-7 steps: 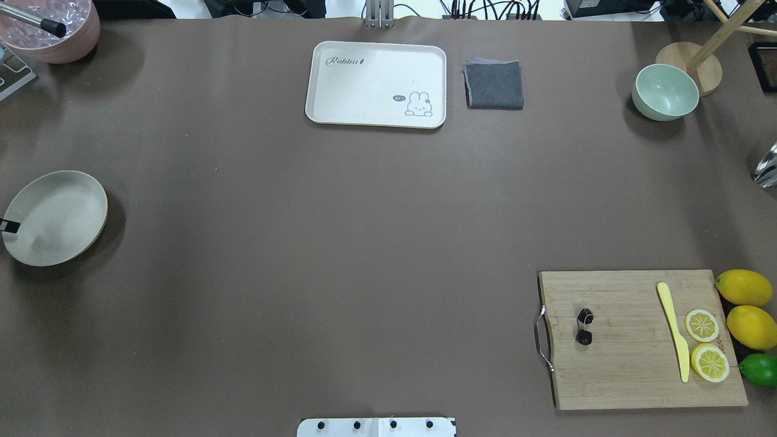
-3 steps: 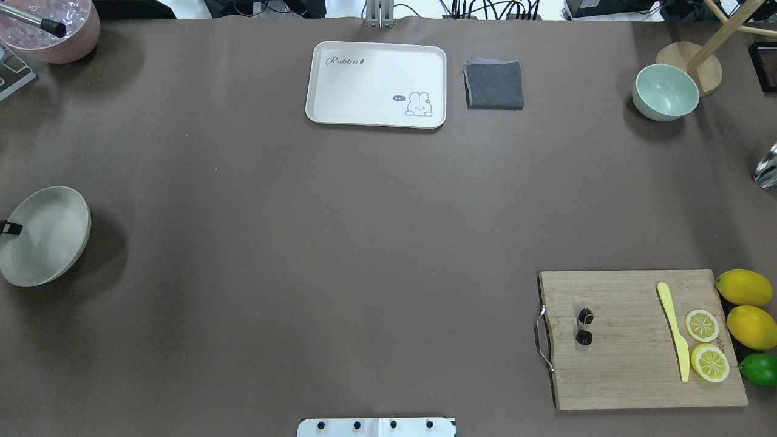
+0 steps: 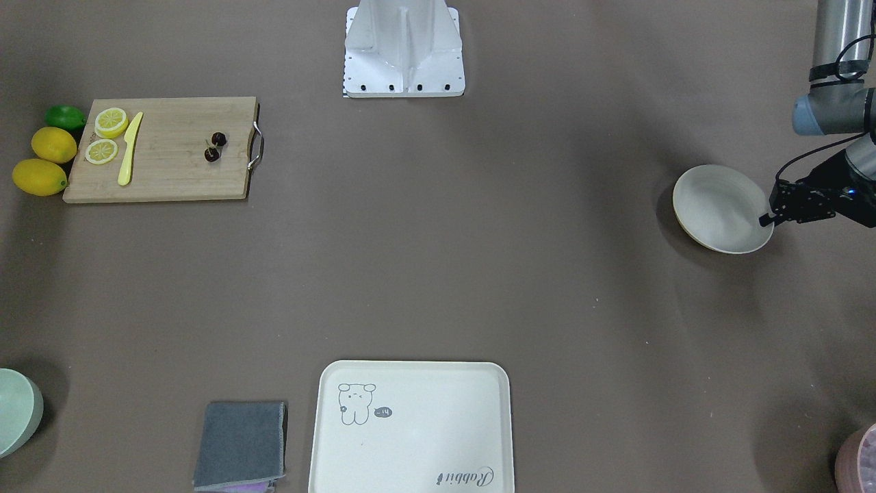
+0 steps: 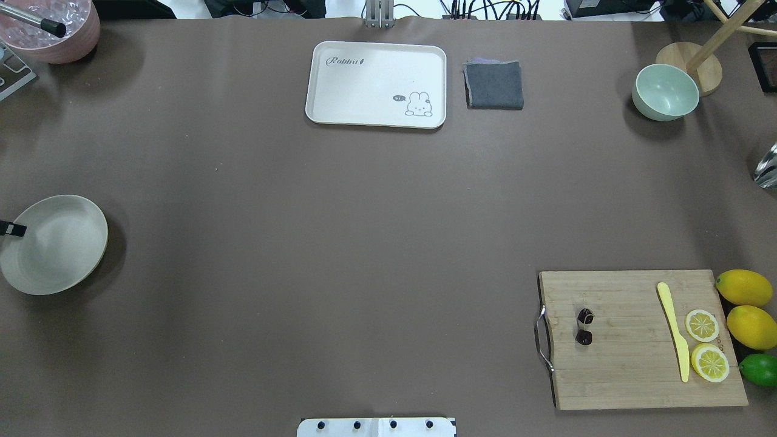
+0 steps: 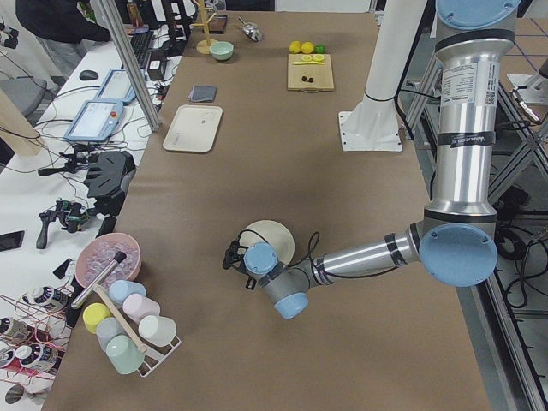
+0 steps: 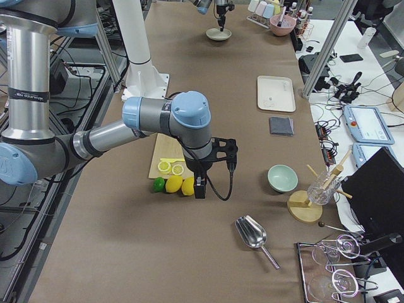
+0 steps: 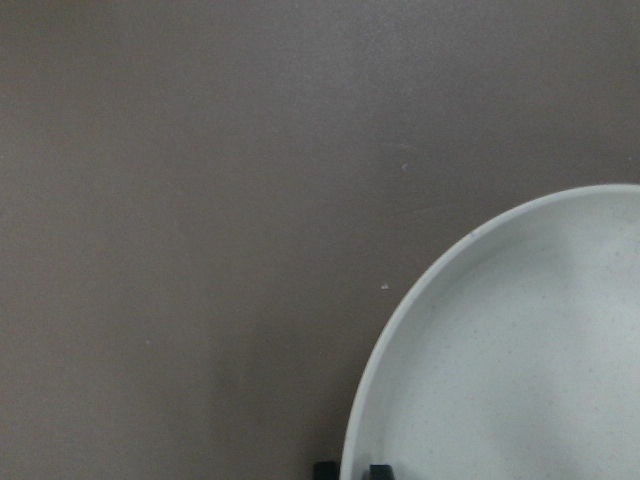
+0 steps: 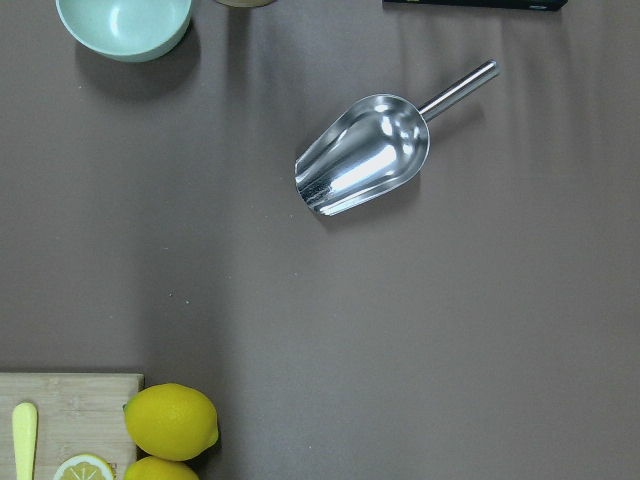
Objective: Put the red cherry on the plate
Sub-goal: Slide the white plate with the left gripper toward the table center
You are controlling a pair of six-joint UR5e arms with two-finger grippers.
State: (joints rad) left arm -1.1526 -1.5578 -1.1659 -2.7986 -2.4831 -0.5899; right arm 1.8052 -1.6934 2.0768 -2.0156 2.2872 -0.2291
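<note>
One plate (image 4: pixel 54 244) sat at the table's left end, its rim pinched between the two fingertips (image 7: pixel 379 470) of the left gripper (image 3: pixel 765 219), one tip inside the rim and one outside, closed down to the thickness of the rim. The red cherry (image 4: pixel 584 326), a joined pair of two dark fruits, lay on the single wooden cutting board (image 4: pixel 631 370) near its metal handle, far across the table from the plate. On that board there were also one yellow knife (image 4: pixel 674 331) and two lemon slices (image 4: pixel 702 325), the slices just beside the blade. Off the board's outer edge lay two whole lemons (image 4: pixel 743 287) and one lime (image 4: pixel 759 369) in a row. The right gripper (image 6: pixel 200 191) hung over those fruits; only the side view showed it, so whether its claw was open or closed could not be told. Along the far edge stood one rabbit tray (image 4: pixel 376 84), one folded grey cloth (image 4: pixel 493 85) just beside it, and one pale green bowl (image 4: pixel 666 91). One metal scoop (image 8: pixel 365 155) lay near that bowl.
</note>
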